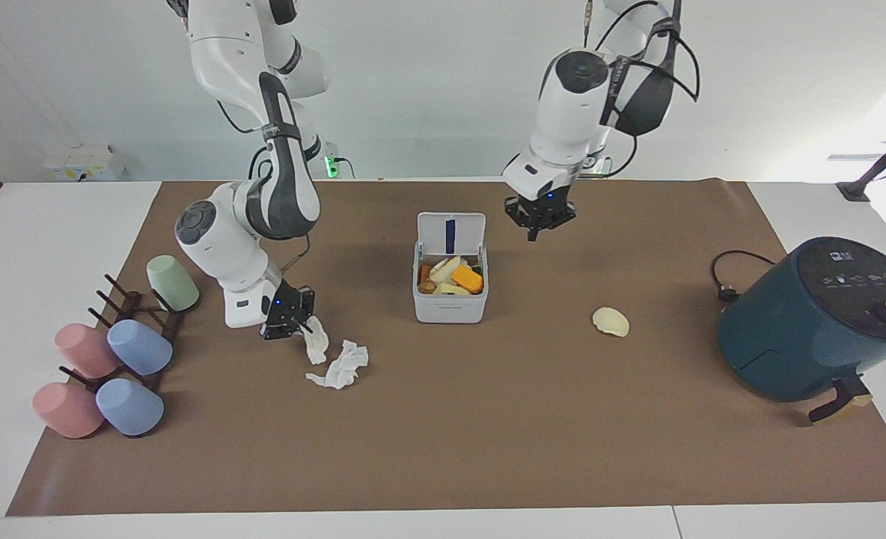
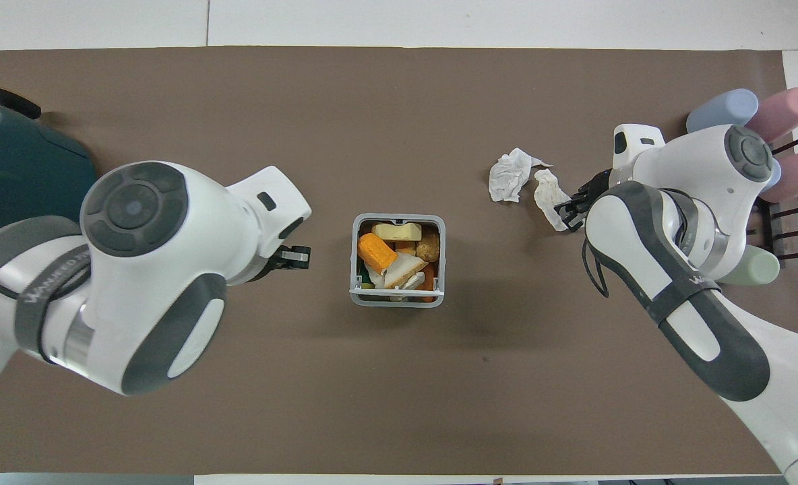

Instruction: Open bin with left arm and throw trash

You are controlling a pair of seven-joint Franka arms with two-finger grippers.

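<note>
Facing view: at the centre of the frame the bin [image 1: 449, 288] is seen on the brown mat [image 1: 488, 434] of the tabletop [image 1: 46, 239], its lid [image 1: 451, 231] raised upright at the upper edge. It is filled with mixed scraps [image 1: 450, 278], among them an orange piece and pale wedges. A faint line of print on the bin's front wall cannot be read. The left end effector [image 1: 539, 217] is held in the air just right of the lid and above it, touching nothing; it is clenched. At centre left the right end effector [image 1: 287, 318] is clenched on one tissue wad [image 1: 314, 340], which hangs to the mat. The second tissue wad [image 1: 342, 365] lies touching it, lower right. The cream lump [image 1: 611, 321] lies right of centre, well apart from the bin. At the right edge the teal air fryer [image 1: 810, 322] is seen; white icons on its top cannot be read. At lower left, pastel cups [image 1: 140, 348] are mounted on a dark rack [image 1: 132, 307].

Overhead view: the bin [image 2: 399, 296] is seen open at centre, its contents [image 2: 399, 259] exposed. The left end effector [image 2: 291, 257] is shown left of it, the right end effector [image 2: 571, 205] at the gripped wad [image 2: 548, 199], upper right. "WANJEED" can partly be read on both arms' straps.
</note>
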